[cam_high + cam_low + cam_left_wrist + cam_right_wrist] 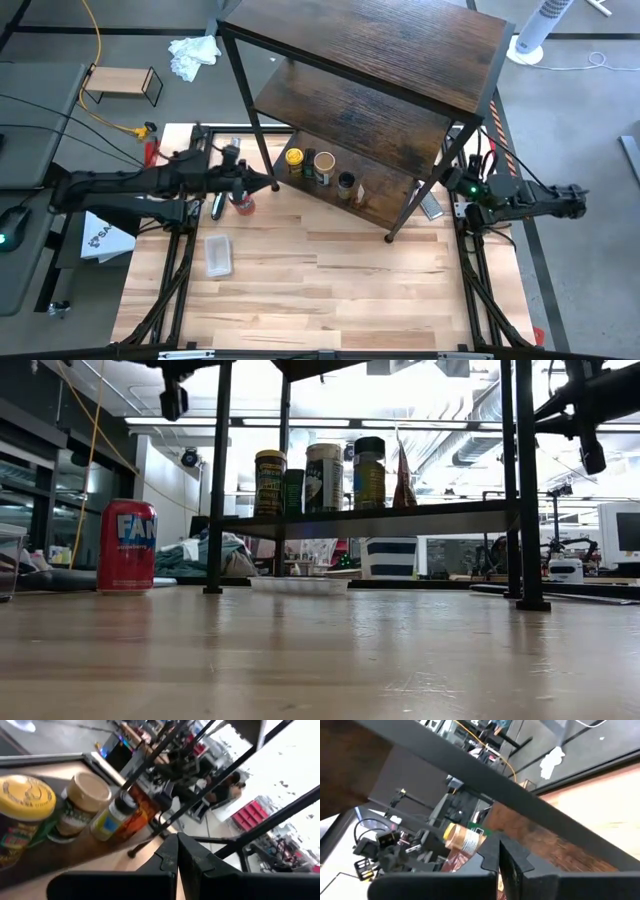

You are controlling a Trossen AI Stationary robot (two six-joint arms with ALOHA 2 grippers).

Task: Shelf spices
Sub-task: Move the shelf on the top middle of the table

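The shelf (370,95) stands on the table's far half, with dark wood-grain boards in a thin black frame. On its lowest board (400,518) stand a yellow-lidded jar (294,158), a dark greenish jar (309,162), a tan-lidded jar (323,162), a dark-lidded jar (345,182) and a small brown pouch (360,192). The left wrist view shows the yellow lid (25,795), the tan lid (90,785) and the dark-lidded jar (117,812). My left gripper (272,186) is shut beside the shelf's left front leg, near the jars. My right gripper (452,186) is shut by the shelf's right end.
A red can (127,545) stands on the table under my left arm. A flat clear plastic piece (218,255) lies on the table's left part. Off the table are a small light-wood rack (122,82), a white cloth (195,52) and a yellow cable. The near half shows bare wood.
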